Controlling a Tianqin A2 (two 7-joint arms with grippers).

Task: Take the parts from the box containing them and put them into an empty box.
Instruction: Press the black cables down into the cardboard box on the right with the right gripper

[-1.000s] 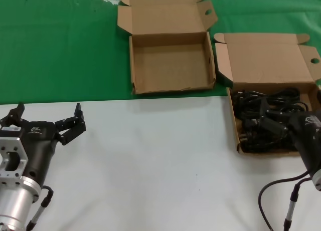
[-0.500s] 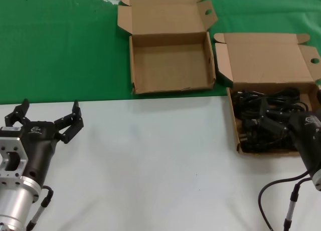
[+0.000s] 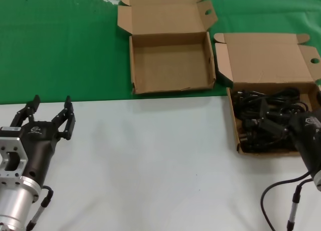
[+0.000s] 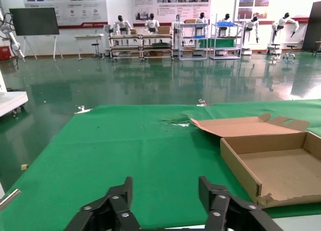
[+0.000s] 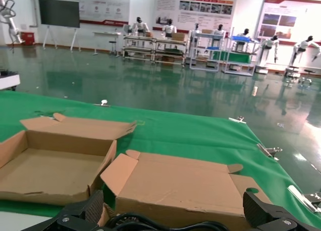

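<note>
The parts (image 3: pixel 263 118) are black power cords tangled in the tan box containing them (image 3: pixel 233 122), at the right where the white tabletop meets the green cloth. Its lid (image 3: pixel 266 58) lies open behind it. My right gripper (image 3: pixel 292 117) hangs low over those cords, open, with nothing between its fingers. In the right wrist view the cords (image 5: pixel 150 224) curl just under the right gripper (image 5: pixel 170 218). The empty box (image 3: pixel 170 65) sits on the green cloth at centre back. My left gripper (image 3: pixel 51 104) is open over the white table at the left, far from both boxes.
A green cloth (image 3: pixel 60 45) covers the back of the table and a white surface (image 3: pixel 150 166) the front. The two boxes stand side by side, nearly touching. The left wrist view shows the left gripper (image 4: pixel 165 191) and the empty box (image 4: pixel 281 166).
My left gripper is closing, and its fingers stand a little closer together. The right arm and the cords have not moved.
</note>
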